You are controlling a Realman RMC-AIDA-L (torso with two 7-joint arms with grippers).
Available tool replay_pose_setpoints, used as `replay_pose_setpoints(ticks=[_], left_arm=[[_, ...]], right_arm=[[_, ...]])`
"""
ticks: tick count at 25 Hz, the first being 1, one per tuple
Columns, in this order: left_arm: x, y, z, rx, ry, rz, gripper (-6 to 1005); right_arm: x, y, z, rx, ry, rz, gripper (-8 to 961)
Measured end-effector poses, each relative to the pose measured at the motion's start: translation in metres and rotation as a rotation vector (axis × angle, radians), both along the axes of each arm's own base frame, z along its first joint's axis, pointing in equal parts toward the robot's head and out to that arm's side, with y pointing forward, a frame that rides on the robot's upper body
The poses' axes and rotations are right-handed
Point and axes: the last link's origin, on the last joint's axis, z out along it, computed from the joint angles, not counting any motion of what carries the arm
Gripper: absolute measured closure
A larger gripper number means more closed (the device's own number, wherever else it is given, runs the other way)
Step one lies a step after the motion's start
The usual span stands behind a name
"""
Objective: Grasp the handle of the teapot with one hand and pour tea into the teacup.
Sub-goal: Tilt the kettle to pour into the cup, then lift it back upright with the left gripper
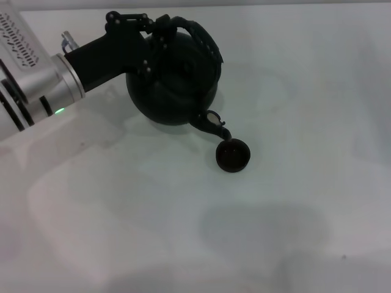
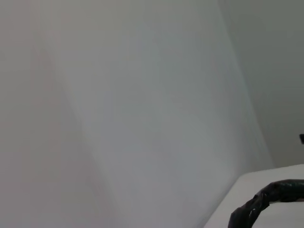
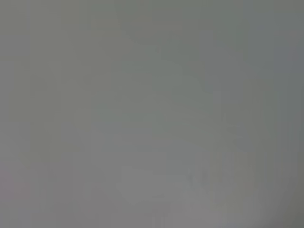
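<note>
Clamped on the handle [image 1: 198, 36] at its far left end, the left gripper [image 1: 160, 27] reaches in from the left edge of the head view on a white cylindrical arm with black bands and a small green light. Its black jointed fingers [image 1: 131, 21] fold around the rough hoop above the lid.

Largest of all is the table [image 1: 293, 207], a plain white, smooth, matte surface that fills nearly the whole head view, with soft grey shadows lying across its near half. In the left wrist view a pale grey wall takes up most of the picture, with a white edge of the table low down and one rough black curved piece beside it, which looks like part of the handle. The right wrist view is flat grey and shows nothing to name; the right gripper appears nowhere.

One teapot [image 1: 168, 85] sits toward the far left of the table: round, matte black, tilted with its short curved spout [image 1: 211, 122] pointing down toward the near right. The handle arches over its top, black and rough-textured.

One teacup [image 1: 233, 155] stands on the table just below the spout tip: tiny, round, dark and handleless. Whether spout and cup rim touch cannot be told.
</note>
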Motion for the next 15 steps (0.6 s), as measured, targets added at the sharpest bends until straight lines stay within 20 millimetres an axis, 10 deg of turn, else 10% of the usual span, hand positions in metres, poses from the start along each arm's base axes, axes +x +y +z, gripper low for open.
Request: replay_pose_setpoints(ticks=[15], left_arm=[[0.0022,-0.0024,-0.0031,-0.022,0.027,-0.035,868]], right_arm=[[-0.0001,0.0017,0.0027,0.007,-0.003,0.000,115]])
